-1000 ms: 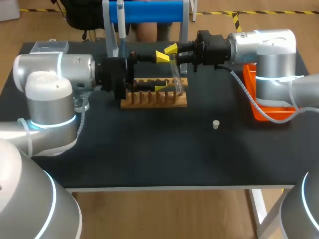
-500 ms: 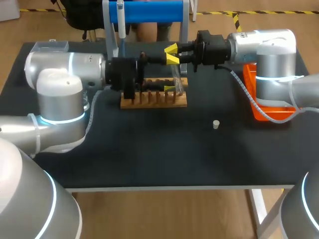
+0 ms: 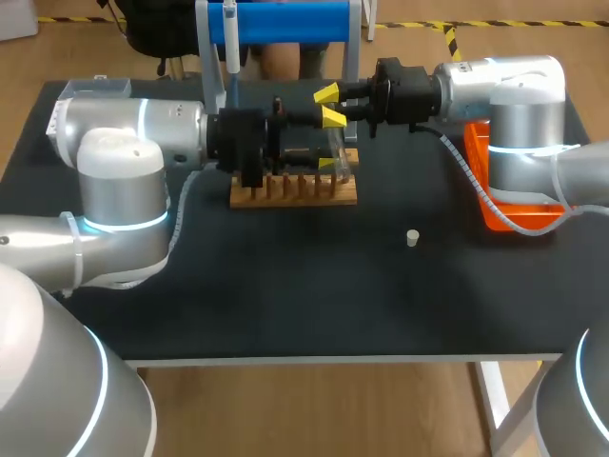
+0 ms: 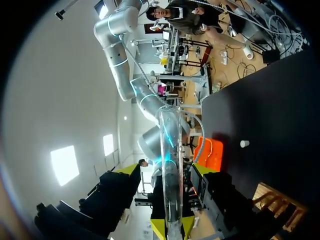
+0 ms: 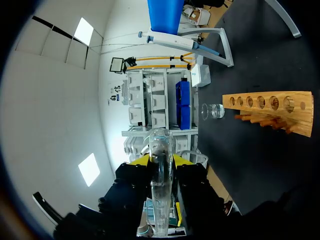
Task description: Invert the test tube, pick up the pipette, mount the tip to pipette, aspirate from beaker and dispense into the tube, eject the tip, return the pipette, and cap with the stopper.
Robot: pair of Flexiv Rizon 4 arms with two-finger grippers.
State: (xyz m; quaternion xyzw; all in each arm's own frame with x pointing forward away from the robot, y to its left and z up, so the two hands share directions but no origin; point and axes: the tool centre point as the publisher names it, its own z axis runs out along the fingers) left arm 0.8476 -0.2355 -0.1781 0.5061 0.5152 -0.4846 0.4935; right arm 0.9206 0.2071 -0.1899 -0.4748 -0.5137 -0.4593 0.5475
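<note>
A clear glass test tube (image 3: 339,154) hangs tilted over the wooden rack (image 3: 295,193). My right gripper (image 3: 328,98) comes in from the right and is shut on it; in the right wrist view its tips (image 5: 159,160) press the test tube (image 5: 160,190) from both sides. My left gripper (image 3: 328,140) faces it from the left. It is open, with a yellow tip on each side of the test tube (image 4: 170,150) and a gap on both sides (image 4: 166,168). The pipette (image 3: 229,48) hangs on the blue stand (image 3: 285,21). The small white stopper (image 3: 412,237) lies on the table.
An orange bin (image 3: 504,211) stands at the right edge under my right arm. A clear box (image 3: 76,90) sits at the back left. The glass beaker (image 5: 212,111) stands beside the wooden rack (image 5: 270,105), behind my left arm in the head view.
My left arm has moved right, so its fingers now straddle the tube, and they have narrowed. The right arm and the tube have kept still.
</note>
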